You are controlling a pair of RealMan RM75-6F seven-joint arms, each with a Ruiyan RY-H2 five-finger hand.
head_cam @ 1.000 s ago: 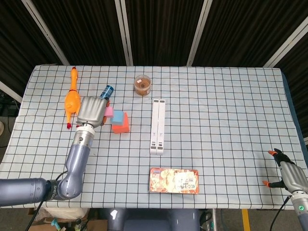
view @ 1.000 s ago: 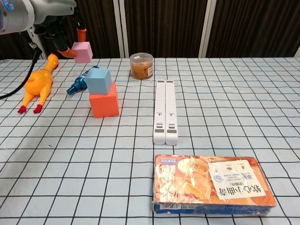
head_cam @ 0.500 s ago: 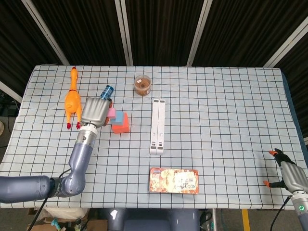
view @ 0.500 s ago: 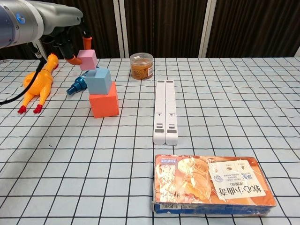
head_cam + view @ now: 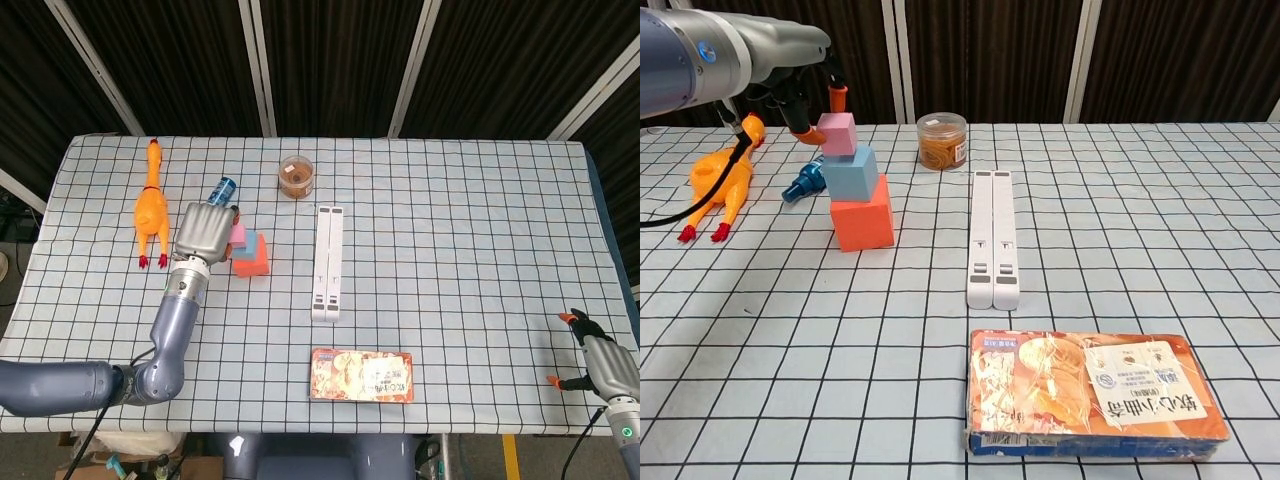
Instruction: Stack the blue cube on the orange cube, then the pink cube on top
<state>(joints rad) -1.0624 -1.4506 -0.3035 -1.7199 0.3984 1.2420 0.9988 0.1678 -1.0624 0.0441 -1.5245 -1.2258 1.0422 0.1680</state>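
The left hand [image 5: 818,110] has carried the pink cube [image 5: 837,134] across in the last second, from out beside the stack to a spot over the blue cube [image 5: 851,172], and it still pinches the pink cube between its orange-tipped fingers [image 5: 838,98]. In the chest view the pink cube looks to be resting on, or a hair above, the blue cube's top, a little toward its left side; I can't tell for certain whether they touch. The blue cube already sits on the orange cube [image 5: 862,224], toward the far left part of the bench [image 5: 1120,200], so the first stacking step looks done and the second is nearly there. By my read, what remains is to settle the pink cube squarely and let go without nudging the stack. The right hand [image 5: 600,362] waits at the near right corner, fingers apart, holding nothing.
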